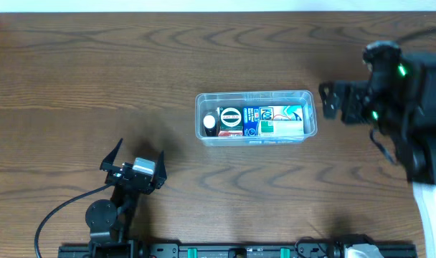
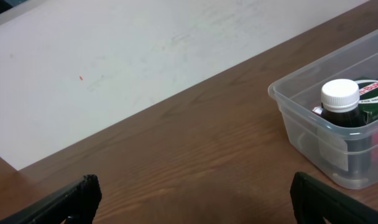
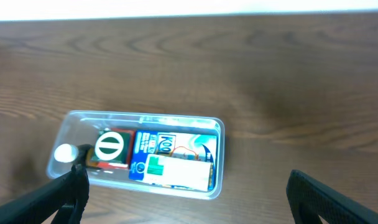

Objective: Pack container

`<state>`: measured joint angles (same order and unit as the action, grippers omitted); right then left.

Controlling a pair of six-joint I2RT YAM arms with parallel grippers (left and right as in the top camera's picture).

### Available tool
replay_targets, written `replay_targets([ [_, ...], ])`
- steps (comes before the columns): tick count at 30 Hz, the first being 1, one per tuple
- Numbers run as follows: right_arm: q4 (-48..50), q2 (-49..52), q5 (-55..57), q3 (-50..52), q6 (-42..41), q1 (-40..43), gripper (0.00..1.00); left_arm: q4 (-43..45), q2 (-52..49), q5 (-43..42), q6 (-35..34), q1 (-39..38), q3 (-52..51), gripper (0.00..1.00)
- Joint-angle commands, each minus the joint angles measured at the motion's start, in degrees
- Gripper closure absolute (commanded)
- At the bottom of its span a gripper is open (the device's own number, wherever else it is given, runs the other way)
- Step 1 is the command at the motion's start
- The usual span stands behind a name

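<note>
- The wooden table (image 1: 96,72) fills the overhead view.
- The container (image 1: 254,94) sits upright near the table's middle, its open top up. Its long axis runs left to right, parallel to the table's far edge.
- The right gripper (image 1: 328,101) hovers just beside the container's right short end, fingers spread wide and empty.
- The left gripper (image 1: 138,153) is well apart, nearer the front left, jaws also spread with nothing between them.
- Inside, blue-and-white packets (image 1: 275,118) fill the right half.
- A dark box (image 1: 231,119) lies left of them.
- A white-capped bottle (image 1: 210,122) lies at the left end.
</note>
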<state>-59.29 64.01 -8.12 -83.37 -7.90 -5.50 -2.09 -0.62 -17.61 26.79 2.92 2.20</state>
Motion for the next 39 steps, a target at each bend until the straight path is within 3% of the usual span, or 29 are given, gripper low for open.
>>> replay_targets([
  [1,-0.57,-4.90,0.13,5.33,0.74,-0.68,0.01,-0.39,0.35,0.70,-0.79,0.28,-1.97,0.02],
  [4,8.74,-11.41,2.29,14.51,0.72,-0.68,0.01,-0.39,0.35,0.70,-0.79,0.28,-1.97,0.02],
  [11,46.10,-28.48,0.44,44.61,0.66,-0.68,0.01,-0.39,0.35,0.70,-0.79,0.28,-1.97,0.02],
  [17,64.67,-38.77,0.17,63.82,0.68,-0.70,0.01,-0.39,0.35,0.70,-0.79,0.28,-1.97,0.02],
  [28,66.16,-55.04,2.62,79.23,0.70,-0.17,0.01,-0.39,0.35,0.70,-0.79,0.28,-1.97,0.02],
  [39,62.51,-57.20,8.81,83.06,0.70,0.46,0.01,-0.39,0.35,0.70,-0.79,0.28,-1.97,0.02],
])
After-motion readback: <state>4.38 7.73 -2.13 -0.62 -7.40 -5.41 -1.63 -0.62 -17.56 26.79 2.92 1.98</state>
